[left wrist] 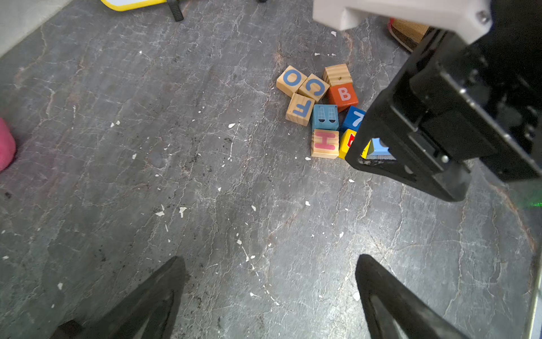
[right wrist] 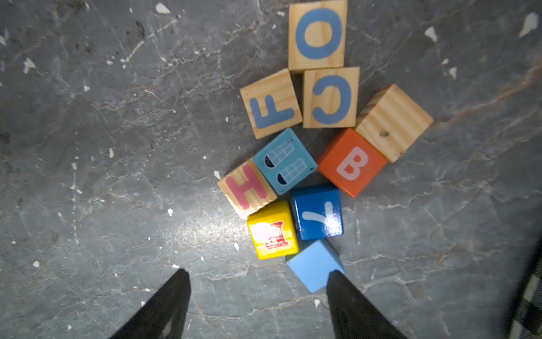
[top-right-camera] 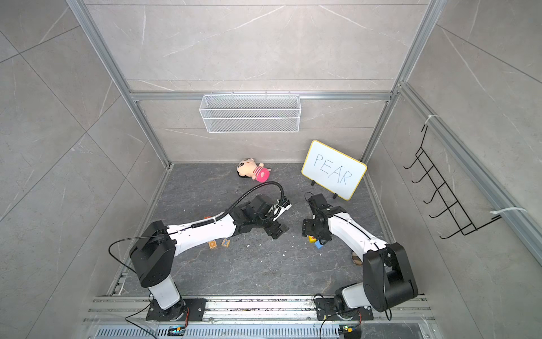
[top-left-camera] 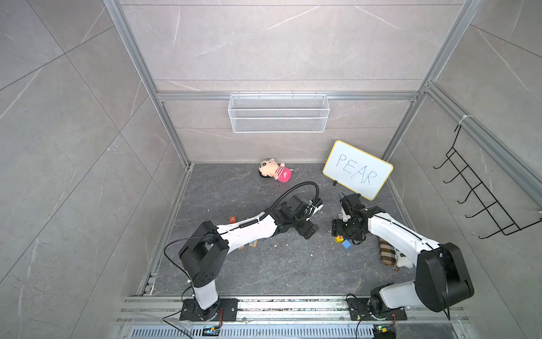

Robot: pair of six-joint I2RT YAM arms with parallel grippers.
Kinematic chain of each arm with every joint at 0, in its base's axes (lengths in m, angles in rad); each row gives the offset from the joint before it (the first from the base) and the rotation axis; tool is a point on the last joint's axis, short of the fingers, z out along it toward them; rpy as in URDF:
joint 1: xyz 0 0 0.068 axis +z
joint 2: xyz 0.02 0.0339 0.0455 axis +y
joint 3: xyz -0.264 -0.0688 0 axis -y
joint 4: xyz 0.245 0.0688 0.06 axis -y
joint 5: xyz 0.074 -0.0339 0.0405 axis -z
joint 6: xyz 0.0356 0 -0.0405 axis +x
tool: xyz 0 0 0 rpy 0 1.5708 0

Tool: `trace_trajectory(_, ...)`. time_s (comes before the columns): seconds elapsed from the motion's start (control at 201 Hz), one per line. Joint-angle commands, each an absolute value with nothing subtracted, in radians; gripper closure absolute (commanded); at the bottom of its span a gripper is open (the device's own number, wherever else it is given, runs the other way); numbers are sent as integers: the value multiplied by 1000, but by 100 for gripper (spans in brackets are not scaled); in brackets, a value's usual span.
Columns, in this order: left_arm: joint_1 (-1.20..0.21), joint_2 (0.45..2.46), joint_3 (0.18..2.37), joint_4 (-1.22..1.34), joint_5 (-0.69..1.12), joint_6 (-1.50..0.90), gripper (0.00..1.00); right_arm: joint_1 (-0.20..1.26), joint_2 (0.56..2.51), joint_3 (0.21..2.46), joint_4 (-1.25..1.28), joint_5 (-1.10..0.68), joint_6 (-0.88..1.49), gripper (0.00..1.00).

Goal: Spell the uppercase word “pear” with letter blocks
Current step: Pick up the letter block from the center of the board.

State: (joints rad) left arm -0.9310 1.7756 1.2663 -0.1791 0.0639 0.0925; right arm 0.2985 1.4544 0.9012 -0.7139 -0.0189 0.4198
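Yellow E block (right wrist: 272,230) just ahead of the right end effector (right wrist: 258,277), spread and pinching nothing. Clustered on the counter (right wrist: 117,176): five wooden cubes (right wrist: 315,35), three blue cubes (right wrist: 318,212), one orange B cube (right wrist: 352,163), that one yellow. Left end effector (left wrist: 269,264) spread, empty.

The cluster in the right wrist view holds ten cubes — five plain-wood cubes (right wrist: 316,34), three blue cubes (right wrist: 318,212), one orange cube with a white B (right wrist: 352,162) and one yellow cube with a red E (right wrist: 272,230). Apart from it lie one orange cube with a white A (top-left-camera: 232,219), seen in a top view, and two more wooden cubes (top-right-camera: 212,244). Beyond the cubes — one plush doll (top-left-camera: 274,170), one whiteboard (top-left-camera: 357,170), one wire basket (top-left-camera: 278,113), one black hook rack (top-left-camera: 481,184) and one plaid pouch (top-left-camera: 385,252).
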Motion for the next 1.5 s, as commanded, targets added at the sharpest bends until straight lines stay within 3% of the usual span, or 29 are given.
trace_trajectory(0.0, -937, 1791, 1318, -178, 87, 114, 6, 297, 1491, 920, -762, -23, 380, 26)
trace_trajectory(0.603, -937, 1845, 1382, -249, 72, 127, 5, 301, 1558, 938, -702, -51, 347, 36)
trace_trajectory(0.981, -940, 1850, 1376, -266, 66, 110, 6, 300, 1610, 963, -679, -20, 344, 36)
trace_trajectory(1.23, -940, 1845, 1376, -278, 49, 112, 6, 301, 1623, 959, -697, -5, 329, 52)
trace_trajectory(1.375, -941, 1845, 1373, -275, 51, 107, 5, 302, 1628, 956, -702, 12, 334, 45)
trace_trajectory(1.494, -945, 1847, 1373, -275, 53, 108, 5, 302, 1633, 956, -694, 5, 334, 46)
